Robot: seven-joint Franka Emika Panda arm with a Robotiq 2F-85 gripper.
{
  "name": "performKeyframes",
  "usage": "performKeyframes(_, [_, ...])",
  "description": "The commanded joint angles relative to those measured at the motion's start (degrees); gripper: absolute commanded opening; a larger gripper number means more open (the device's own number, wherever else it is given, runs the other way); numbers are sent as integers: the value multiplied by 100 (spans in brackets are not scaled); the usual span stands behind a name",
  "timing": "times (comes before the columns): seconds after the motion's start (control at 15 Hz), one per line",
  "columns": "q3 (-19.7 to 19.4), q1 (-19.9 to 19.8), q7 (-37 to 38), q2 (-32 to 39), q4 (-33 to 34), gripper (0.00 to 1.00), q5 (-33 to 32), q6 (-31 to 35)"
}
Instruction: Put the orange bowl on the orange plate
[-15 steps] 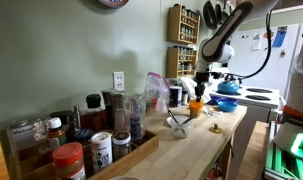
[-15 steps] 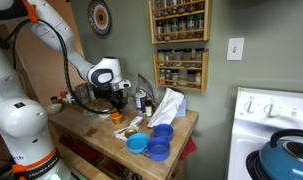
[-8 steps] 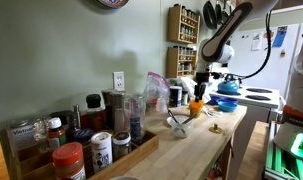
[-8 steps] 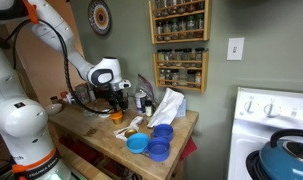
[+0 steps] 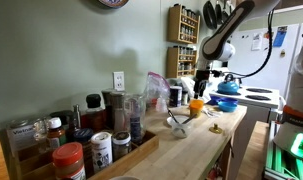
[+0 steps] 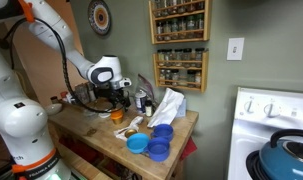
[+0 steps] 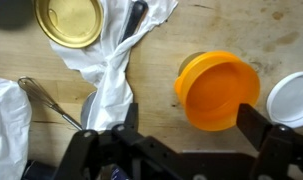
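In an exterior view the hand (image 5: 200, 87) hangs at twelve o'clock above the orange bowl (image 5: 196, 104) on the worktop (image 5: 186, 145). From the wrist, the jaws are spread wide and empty, and the bowl lies at one o'clock, apparently untouched.

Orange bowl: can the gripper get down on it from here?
Probably yes: in the wrist view the orange bowl lies uncovered just beyond the open gripper, though a white disc crowds one side.
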Motion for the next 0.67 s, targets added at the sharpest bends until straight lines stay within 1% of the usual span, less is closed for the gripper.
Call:
performKeyframes(0.0, [-214, -4, 23, -214, -83, 100, 204, -489])
performKeyframes(0.07, [-264, 29, 1, -212, -40, 100, 365, -783])
performKeyframes(0.2, [-279, 40, 30, -235, -31, 100, 538, -1148])
performKeyframes(0.33, [-273, 73, -6, -268, -39, 100, 790, -1341])
performKeyframes(0.53, [-243, 188, -77, -299, -61, 100, 1313, -1303])
performKeyframes(0.6, [-216, 193, 11, -261, -56, 100, 1359, -1238])
